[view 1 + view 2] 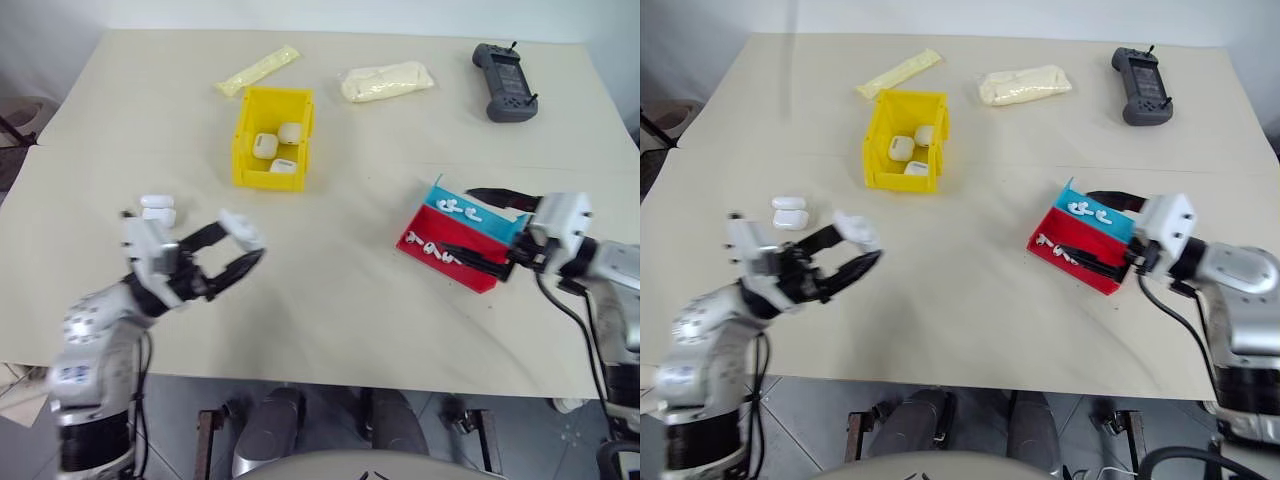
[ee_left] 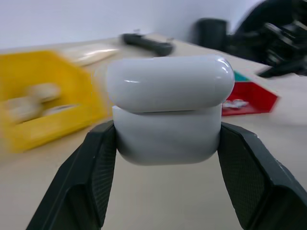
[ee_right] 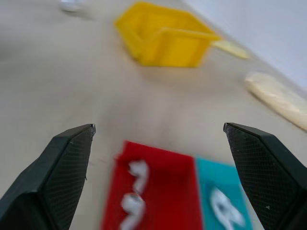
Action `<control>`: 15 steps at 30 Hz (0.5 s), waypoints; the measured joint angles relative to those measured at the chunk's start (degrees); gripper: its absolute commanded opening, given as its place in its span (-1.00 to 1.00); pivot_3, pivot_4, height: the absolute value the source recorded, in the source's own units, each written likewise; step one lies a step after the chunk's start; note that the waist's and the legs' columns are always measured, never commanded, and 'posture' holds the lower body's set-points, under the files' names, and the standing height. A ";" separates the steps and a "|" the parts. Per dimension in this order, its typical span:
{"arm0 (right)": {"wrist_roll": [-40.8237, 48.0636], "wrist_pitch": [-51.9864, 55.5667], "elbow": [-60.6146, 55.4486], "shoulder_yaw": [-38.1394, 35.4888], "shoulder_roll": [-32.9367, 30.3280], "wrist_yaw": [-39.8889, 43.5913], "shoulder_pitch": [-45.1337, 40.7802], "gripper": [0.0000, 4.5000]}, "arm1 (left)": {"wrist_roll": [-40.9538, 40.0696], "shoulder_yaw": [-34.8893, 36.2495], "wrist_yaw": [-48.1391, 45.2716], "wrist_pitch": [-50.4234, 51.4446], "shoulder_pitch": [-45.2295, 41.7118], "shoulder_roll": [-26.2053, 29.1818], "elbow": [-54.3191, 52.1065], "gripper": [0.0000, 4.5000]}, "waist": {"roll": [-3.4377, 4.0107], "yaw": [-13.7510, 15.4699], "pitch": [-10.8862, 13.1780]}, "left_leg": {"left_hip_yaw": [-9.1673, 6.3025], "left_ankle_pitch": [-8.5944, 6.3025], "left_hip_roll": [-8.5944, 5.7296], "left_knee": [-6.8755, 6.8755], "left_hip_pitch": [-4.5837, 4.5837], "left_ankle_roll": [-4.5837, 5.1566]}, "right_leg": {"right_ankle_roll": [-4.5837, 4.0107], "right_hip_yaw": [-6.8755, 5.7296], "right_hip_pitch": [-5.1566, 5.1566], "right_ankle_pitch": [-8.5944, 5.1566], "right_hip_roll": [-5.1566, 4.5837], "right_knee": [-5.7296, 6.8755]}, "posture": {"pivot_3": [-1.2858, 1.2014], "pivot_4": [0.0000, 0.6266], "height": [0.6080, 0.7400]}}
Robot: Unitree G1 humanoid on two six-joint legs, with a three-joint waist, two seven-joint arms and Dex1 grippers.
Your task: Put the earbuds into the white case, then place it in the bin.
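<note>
Left gripper, its two black fingers clamped on the sides of the white case, holds that case clear of the cream table with the lid open. Just behind this gripper, toward the table's left edge, one spare white case lies. Beyond it, further up the table, stands the yellow bin, already containing three look-alike cases. Well across from it, the right gripper hangs with its fingers spread wide and empty, bracketing the red-and-blue tray; the earbuds lie loose in that tray's two compartments, directly below and between the fingertips. Judged from this layout, the step in hand is loading: the case is fetched, no earbud yet picked. The next move seems to call for the right gripper to descend and pinch a single small earbud, with the case lid already open to receive it.
</note>
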 measured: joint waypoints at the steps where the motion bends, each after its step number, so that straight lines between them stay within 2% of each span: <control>1: 0.35 0.08 -1.75 -1.58 -0.07 -0.13 3.18 1.00 | 1.43 -2.83 -0.53 -3.21 -1.87 -1.35 2.44 0.24 | 0.00 -0.01 0.00 | 0.04 0.00 0.03 -0.01 -0.02 -0.01 | 0.00 0.02 -0.01 0.00 0.04 0.00 | 0.03 -0.52 1.00; 7: 1.48 0.62 -7.76 -7.92 0.34 -2.45 14.87 1.00 | 6.47 -13.73 -6.26 -18.19 -11.05 -5.18 14.87 0.24 | 0.03 -0.24 -0.01 | 0.26 0.01 0.04 0.05 0.06 0.02 | 0.11 0.21 -0.01 0.06 0.09 -0.07 | 0.03 -0.52 1.00; 10: 1.64 -0.31 -8.14 -13.00 1.67 -3.49 21.90 1.00 | 7.33 -16.89 -8.16 -23.89 -16.50 -8.70 22.01 0.24 | 0.01 0.39 -0.01 | 0.25 0.02 -0.01 0.06 0.03 0.06 | 0.17 0.21 0.01 0.09 0.08 -0.06 | 0.03 -0.52 1.00; 15: 1.80 -2.00 -7.71 -17.55 3.65 -4.70 27.86 1.00 | 8.08 -20.50 -11.12 -30.74 -20.56 -11.45 28.85 0.24 | 0.02 0.00 -0.01 | 0.45 0.00 0.00 0.03 0.07 0.12 | 0.31 0.41 0.00 0.17 0.15 -0.13 | 0.03 -0.52 1.00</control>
